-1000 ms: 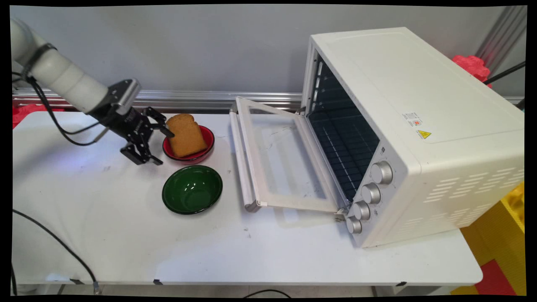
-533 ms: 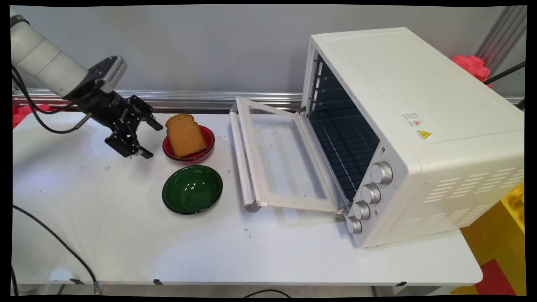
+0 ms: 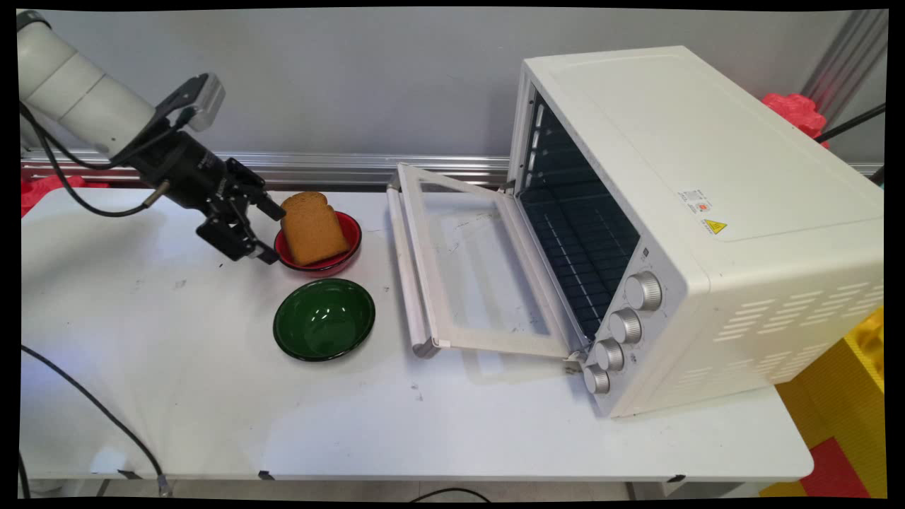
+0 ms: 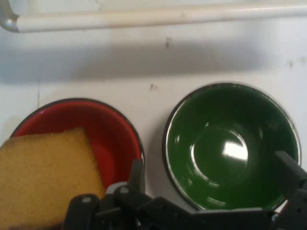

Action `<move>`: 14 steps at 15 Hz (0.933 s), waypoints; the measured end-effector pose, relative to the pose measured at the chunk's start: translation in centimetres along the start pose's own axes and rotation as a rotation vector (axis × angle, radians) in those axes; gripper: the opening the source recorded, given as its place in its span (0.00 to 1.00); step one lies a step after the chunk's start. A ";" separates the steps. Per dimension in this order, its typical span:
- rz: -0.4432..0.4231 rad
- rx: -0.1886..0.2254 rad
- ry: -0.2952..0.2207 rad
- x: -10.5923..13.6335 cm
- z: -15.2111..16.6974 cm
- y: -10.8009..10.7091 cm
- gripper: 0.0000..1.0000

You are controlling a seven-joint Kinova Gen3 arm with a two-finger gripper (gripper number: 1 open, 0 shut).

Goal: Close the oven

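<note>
Gripper (image 3: 263,232) spread wide, empty, hovering just left of red bowl (image 3: 348,244) holding bread slice (image 3: 312,228) (slice leans upright). Good grasp needs fingers straddling slice, clear of bowl rim.

The main view is taken from a fixed camera above the near side of the counter (image 3: 212,396), facing down and across it toward the rear wall. The hand view is taken close above the counter, looking along the jaws at the surface. Both views share the red bowl (image 3: 350,240) (image 4: 112,132), the bread slice (image 3: 311,227) (image 4: 45,177), the green bowl (image 3: 324,319) (image 4: 230,143) and the oven door handle (image 3: 404,268) (image 4: 144,18).
</note>
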 end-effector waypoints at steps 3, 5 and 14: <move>-0.072 0.004 0.022 1.1 0.6 0.6 1.00; -0.108 0.006 0.031 1.6 1.0 0.9 1.00; -0.160 0.011 0.025 2.1 1.6 0.9 0.00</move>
